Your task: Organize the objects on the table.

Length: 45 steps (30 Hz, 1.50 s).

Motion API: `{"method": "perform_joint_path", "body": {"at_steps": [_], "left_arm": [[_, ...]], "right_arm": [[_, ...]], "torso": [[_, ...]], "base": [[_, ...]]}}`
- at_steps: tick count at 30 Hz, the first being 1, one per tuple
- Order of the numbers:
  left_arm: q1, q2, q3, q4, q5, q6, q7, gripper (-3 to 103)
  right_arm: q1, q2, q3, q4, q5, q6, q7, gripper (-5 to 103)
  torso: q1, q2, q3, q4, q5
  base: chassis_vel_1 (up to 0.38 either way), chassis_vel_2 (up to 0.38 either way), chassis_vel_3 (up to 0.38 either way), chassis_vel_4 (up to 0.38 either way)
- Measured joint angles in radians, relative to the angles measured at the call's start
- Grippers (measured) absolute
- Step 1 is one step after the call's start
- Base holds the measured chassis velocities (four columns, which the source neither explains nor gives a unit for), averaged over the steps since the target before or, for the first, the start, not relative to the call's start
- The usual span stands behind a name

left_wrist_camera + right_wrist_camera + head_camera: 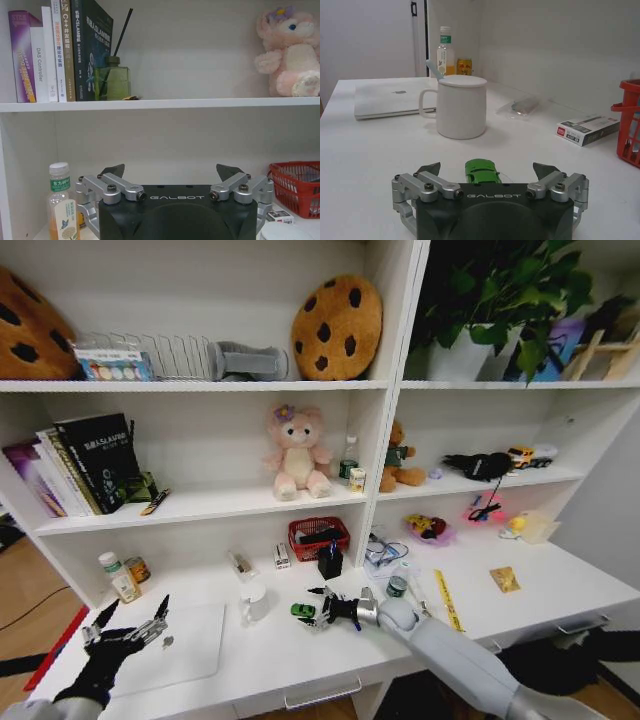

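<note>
A tiny green toy car [303, 611] sits on the white table [280, 655], just in front of my right gripper [319, 608]. In the right wrist view the car [482, 171] lies between the spread fingertips of the open right gripper [490, 171]; the fingers are not touching it. A silver laptop [175, 647] lies closed at the left, with my left gripper [132, 616] open and empty above its near-left corner. The left wrist view has the left gripper [170, 171] facing the shelf wall. A small green container [397, 586] stands beside the right forearm.
A white lidded mug [253, 601] stands left of the car. A red basket [319, 537], a black box [330, 563] and a small white box [587, 130] sit behind. A bottle [122, 578] and can [464, 66] stand at the back left, and a yellow ruler [448, 601] lies to the right.
</note>
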Motion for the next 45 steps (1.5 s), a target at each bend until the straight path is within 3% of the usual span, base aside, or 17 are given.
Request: {"method": "perform_joint_path", "body": {"at_steps": [22, 24, 26, 29, 32, 35, 39, 45], "left_arm": [[0.0, 0.0, 0.0, 0.0, 0.0, 0.0, 0.0, 100], [0.0, 0.0, 0.0, 0.0, 0.0, 0.0, 0.0, 100], [0.0, 0.0, 0.0, 0.0, 0.0, 0.0, 0.0, 100], [0.0, 0.0, 0.0, 0.0, 0.0, 0.0, 0.0, 100], [0.0, 0.0, 0.0, 0.0, 0.0, 0.0, 0.0, 100], [0.0, 0.0, 0.0, 0.0, 0.0, 0.0, 0.0, 100], [0.0, 0.0, 0.0, 0.0, 0.0, 0.0, 0.0, 100], [0.0, 0.0, 0.0, 0.0, 0.0, 0.0, 0.0, 100]], "right_arm": [[0.013, 0.015, -0.023, -0.039, -0.081, 0.031, 0.017, 98], [0.016, 0.017, -0.025, -0.045, -0.077, 0.033, 0.017, 90], [0.016, 0.018, -0.026, -0.046, -0.076, 0.035, 0.018, 90], [0.019, 0.024, -0.029, -0.049, -0.072, 0.037, 0.018, 74], [0.02, 0.027, -0.032, -0.05, -0.07, 0.037, 0.018, 68], [0.023, 0.032, -0.04, -0.051, -0.066, 0.038, 0.017, 52], [0.028, 0.034, -0.045, -0.053, -0.063, 0.038, 0.016, 41], [0.032, 0.034, -0.047, -0.054, -0.056, 0.038, 0.012, 36]], "torso": [[0.0, 0.0, 0.0, 0.0, 0.0], [0.0, 0.0, 0.0, 0.0, 0.0], [0.0, 0.0, 0.0, 0.0, 0.0], [0.0, 0.0, 0.0, 0.0001, 0.0], [0.0, 0.0, 0.0, 0.0, 0.0], [0.0, 0.0, 0.0, 0.0, 0.0], [0.0, 0.0, 0.0, 0.0001, 0.0], [0.0, 0.0, 0.0, 0.0001, 0.0]], "base": [[0.0, 0.0, 0.0, 0.0], [0.0, 0.0, 0.0, 0.0], [0.0, 0.0, 0.0, 0.0], [0.0, 0.0, 0.0, 0.0], [0.0, 0.0, 0.0, 0.0], [0.0, 0.0, 0.0, 0.0], [0.0, 0.0, 0.0, 0.0], [0.0, 0.0, 0.0, 0.0]]}}
